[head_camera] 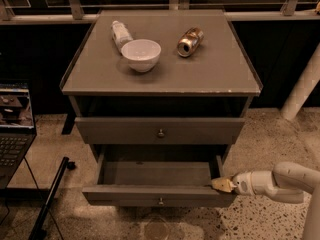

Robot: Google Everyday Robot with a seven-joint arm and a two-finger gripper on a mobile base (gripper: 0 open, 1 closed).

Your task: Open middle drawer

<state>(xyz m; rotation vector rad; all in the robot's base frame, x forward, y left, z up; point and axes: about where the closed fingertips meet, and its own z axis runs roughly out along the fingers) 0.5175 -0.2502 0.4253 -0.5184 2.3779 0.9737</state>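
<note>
The flat-fronted grey middle drawer (120, 195) stands out — tan-tipped gripper (222, 185) at its right front corner, its spread unclear.

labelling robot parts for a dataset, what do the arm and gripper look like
The arm is a smooth, rounded white tube; no cables or markings show. The gripper, at the right front corner of the middle drawer, is a tan, tapered wedge on a white cylindrical wrist.
</note>
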